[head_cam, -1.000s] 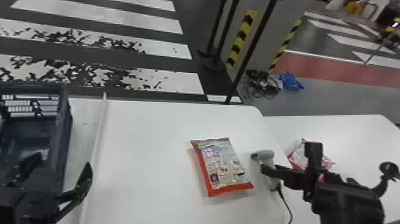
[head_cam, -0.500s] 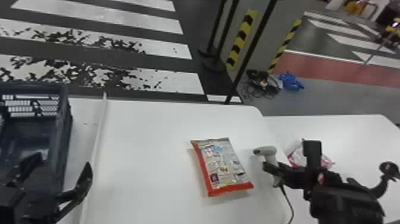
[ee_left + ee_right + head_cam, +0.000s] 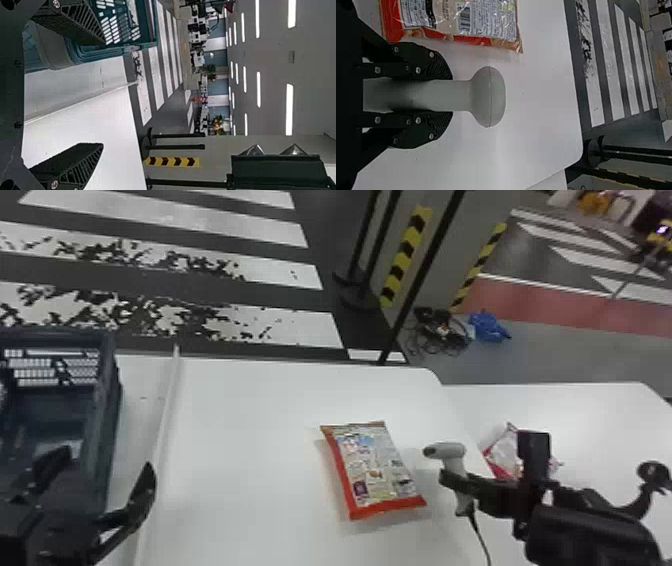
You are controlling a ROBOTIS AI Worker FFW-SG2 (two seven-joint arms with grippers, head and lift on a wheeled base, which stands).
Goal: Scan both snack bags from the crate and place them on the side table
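Note:
In the head view my right gripper is shut on the grey scanner, held upright just right of the snack bag on the main table, its head turned to the bag. My right gripper has both fingers against the handle of the scanner in the right wrist view, beside the bag. Partly behind my right arm, a second red-and-white snack bag lies on the side table. By the crate, my left gripper stands open; its own view shows the gripper holding nothing.
A raised white strip runs along the main table beside the crate. The scanner's cable hangs down toward the front. Black posts and a striped pillar stand beyond the tables.
The scanner in my right gripper has shifted slightly to the right, away from the bag. The left arm and both bags have kept their places.

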